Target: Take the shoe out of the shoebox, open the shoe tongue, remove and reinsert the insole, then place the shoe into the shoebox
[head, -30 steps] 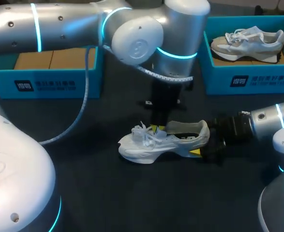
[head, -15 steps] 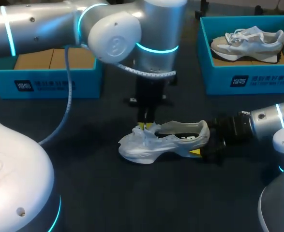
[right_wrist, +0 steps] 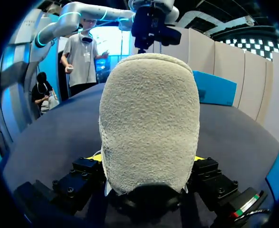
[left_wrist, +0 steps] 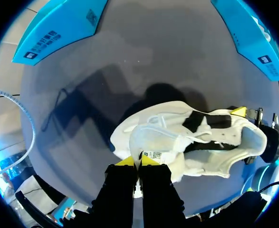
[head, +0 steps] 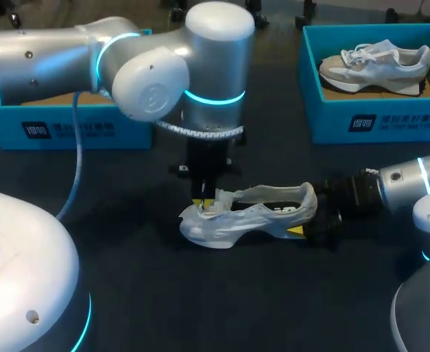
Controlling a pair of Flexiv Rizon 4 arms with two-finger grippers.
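Silver arms (head: 46,51), glowing cyan rings (head: 213,97), grey cable (head: 77,158), black yellow-tipped jaws

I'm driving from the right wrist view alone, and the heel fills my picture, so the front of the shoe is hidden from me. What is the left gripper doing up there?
Observer: The left gripper is shut on the tongue of the white shoe, near the toe end.
Operator: Good. Is the shoe's mouth open, or is the tongue lying over it?
Observer: In the left wrist view the tongue is drawn toward the toe with its label side showing, and the mouth behind it stands open. I cannot tell from here whether the insole is inside.
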